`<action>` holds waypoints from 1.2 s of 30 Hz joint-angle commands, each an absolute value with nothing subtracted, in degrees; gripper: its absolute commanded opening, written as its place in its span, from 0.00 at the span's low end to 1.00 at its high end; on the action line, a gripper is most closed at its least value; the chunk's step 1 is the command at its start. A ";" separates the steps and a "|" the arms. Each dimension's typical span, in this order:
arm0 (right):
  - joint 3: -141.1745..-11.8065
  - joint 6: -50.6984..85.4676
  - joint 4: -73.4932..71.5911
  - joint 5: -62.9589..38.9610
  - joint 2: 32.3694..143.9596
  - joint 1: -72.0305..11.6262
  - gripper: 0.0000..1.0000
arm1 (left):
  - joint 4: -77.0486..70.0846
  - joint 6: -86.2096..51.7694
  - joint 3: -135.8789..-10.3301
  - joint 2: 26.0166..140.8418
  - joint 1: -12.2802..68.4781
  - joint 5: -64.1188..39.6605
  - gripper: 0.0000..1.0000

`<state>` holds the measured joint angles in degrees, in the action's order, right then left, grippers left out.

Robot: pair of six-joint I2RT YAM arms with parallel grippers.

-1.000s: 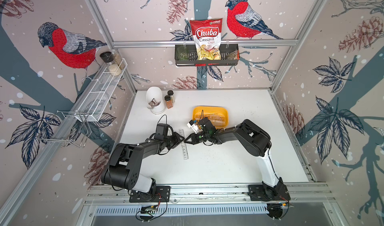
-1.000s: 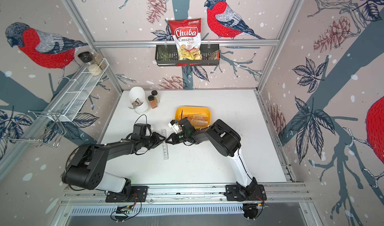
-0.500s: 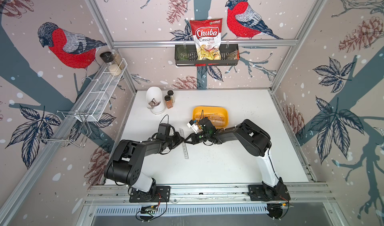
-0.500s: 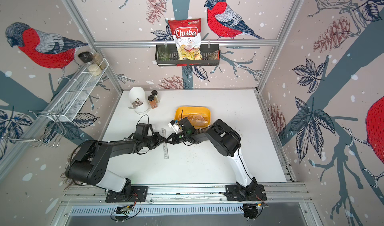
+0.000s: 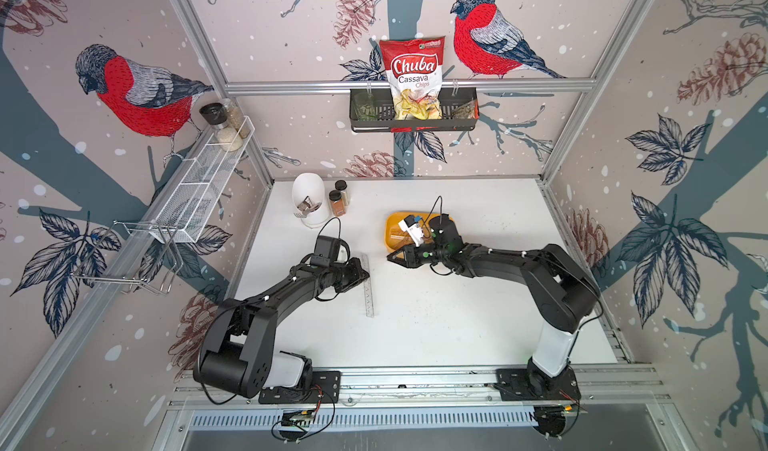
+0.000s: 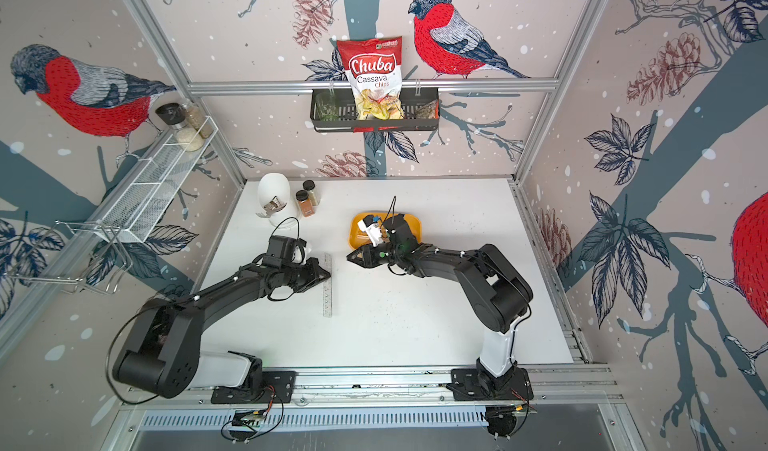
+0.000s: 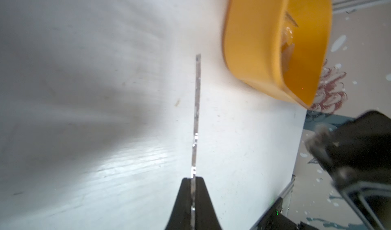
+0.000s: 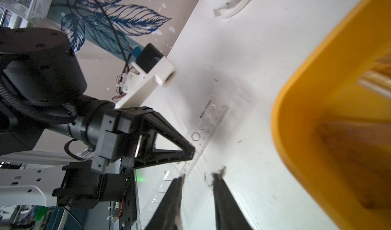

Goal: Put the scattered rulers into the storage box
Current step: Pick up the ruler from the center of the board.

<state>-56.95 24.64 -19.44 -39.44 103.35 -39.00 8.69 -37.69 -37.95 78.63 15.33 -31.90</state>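
Observation:
A long clear ruler point(image 5: 368, 289) is held up off the table, running from front to back in both top views. My left gripper point(image 5: 365, 271) is shut on its far half. In the left wrist view the ruler point(image 7: 196, 112) shows edge-on, pinched between the left gripper's point(image 7: 193, 179) fingers. My right gripper point(image 5: 390, 258) hovers just right of the ruler, open, with nothing between its fingers. In the right wrist view the right gripper point(image 8: 198, 176) stands beside the ruler point(image 8: 208, 125). The yellow storage box point(image 6: 415, 224) sits behind the right wrist, partly hidden by it, and holds clear pieces point(image 7: 287, 53).
A white utensil holder point(image 5: 309, 197) and two spice jars point(image 5: 336, 204) stand at the table's back left. A black wire basket point(image 5: 413, 114) with a chips bag hangs on the back wall. A white wire shelf point(image 5: 199, 183) runs along the left wall.
My left gripper has shut on the ruler. My right gripper has opened, let go of the ruler and drawn back a little to the right.

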 commanded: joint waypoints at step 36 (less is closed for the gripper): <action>-52.90 22.55 -21.89 -68.23 98.05 -33.88 0.44 | 4.06 -26.51 -41.62 77.54 23.10 -60.21 0.00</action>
<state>-53.12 19.92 -17.02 -65.54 97.89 -33.71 6.17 -26.65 -41.78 77.82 23.03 -58.78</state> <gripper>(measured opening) 0.459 0.083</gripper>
